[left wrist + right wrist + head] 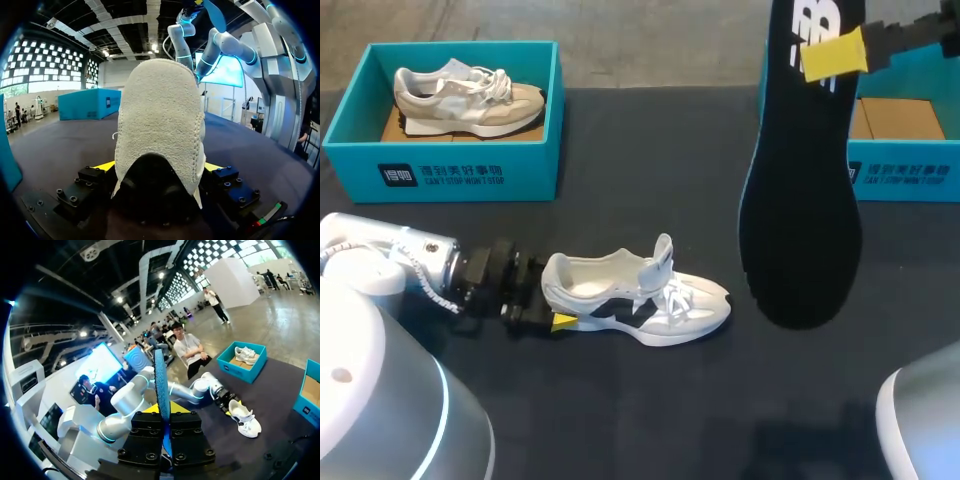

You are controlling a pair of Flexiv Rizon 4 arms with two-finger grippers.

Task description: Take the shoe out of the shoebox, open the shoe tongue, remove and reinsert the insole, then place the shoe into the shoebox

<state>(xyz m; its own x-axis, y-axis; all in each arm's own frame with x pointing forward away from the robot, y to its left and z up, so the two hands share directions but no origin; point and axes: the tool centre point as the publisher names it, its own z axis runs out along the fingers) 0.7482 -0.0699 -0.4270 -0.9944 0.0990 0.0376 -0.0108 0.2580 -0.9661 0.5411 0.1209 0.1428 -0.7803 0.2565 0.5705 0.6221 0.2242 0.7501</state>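
Observation:
A white shoe with black side markings (640, 300) lies on the dark table, toe to the right, tongue pulled up. My left gripper (552, 297) is at its heel. In the left wrist view the heel (160, 130) fills the space between the widely spread fingers of the left gripper (160, 167), so it stands open around the heel. High at the back right, my right gripper (835, 55) is shut on the black insole (800, 200), which hangs down from it. In the right wrist view the insole (161, 385) stands edge-on between the fingers of that gripper (164, 412), with the shoe (246, 417) far below.
A teal shoebox (350, 130) at the back left holds a beige shoe (470, 100). A second teal shoebox (910, 165) at the back right shows a bare cardboard floor. The hanging insole partly covers its left side.

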